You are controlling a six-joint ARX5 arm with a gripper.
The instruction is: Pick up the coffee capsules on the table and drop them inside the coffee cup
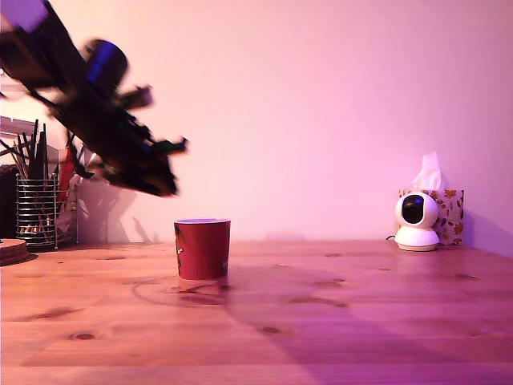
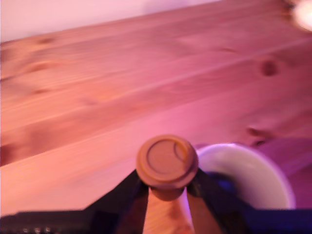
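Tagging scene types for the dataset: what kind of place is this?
Probably a home desk or office: wooden table against a plain wall, with a mesh pen holder, tissue box and small white camera.

The cup (image 1: pixel 202 248) stands alone mid-table (image 1: pixel 337 321), open mouth up, nothing over it but the gripper (image 1: pixel 164 172) hanging just above and toward the exterior view's left. Bare wood lies all round it. A mesh holder (image 1: pixel 36 210) full of pens crowds the far left edge; a small camera (image 1: pixel 417 221) and a tissue box (image 1: pixel 446 210) sit well off at the right, against the wall.
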